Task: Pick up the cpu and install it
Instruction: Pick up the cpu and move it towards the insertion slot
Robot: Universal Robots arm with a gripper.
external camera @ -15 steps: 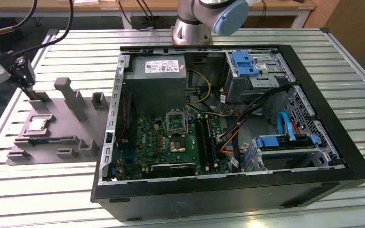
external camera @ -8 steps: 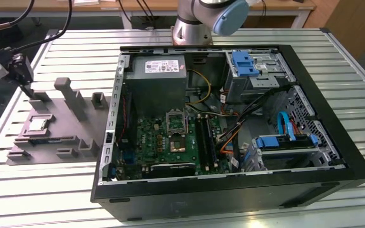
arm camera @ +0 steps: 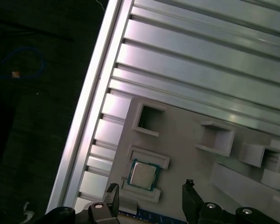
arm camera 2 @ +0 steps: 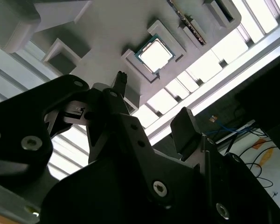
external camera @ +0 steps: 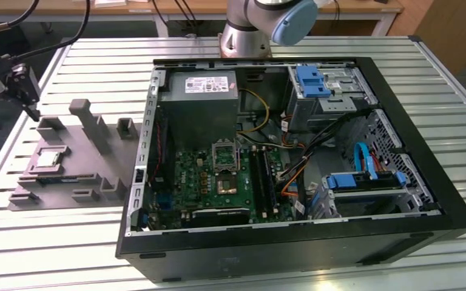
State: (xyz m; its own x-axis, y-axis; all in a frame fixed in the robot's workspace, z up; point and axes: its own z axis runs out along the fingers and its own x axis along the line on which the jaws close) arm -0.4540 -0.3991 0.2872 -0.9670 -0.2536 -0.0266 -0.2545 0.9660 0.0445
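Note:
The cpu (external camera: 48,159), a small square chip with a pale metal top, lies flat in a shallow pocket of the grey tray (external camera: 95,167) at the exterior view's left. My gripper (external camera: 29,100) hangs above the tray's far left corner, higher than the chip and apart from it. In the first wrist view the cpu (arm camera: 142,174) sits just ahead of the gripper (arm camera: 150,189), whose fingers stand open with nothing between them. The second wrist view shows the cpu (arm camera 2: 155,54) beyond the open gripper (arm camera 2: 151,100). The green motherboard (external camera: 216,182) lies inside the open computer case (external camera: 427,151).
The tray carries raised grey blocks (external camera: 95,124) and a memory stick (external camera: 59,177) beside the chip. The case holds a power supply (external camera: 204,91), drive bays (external camera: 330,88) and loose cables (external camera: 330,145). The slatted metal table (external camera: 55,242) ends near the tray's left edge.

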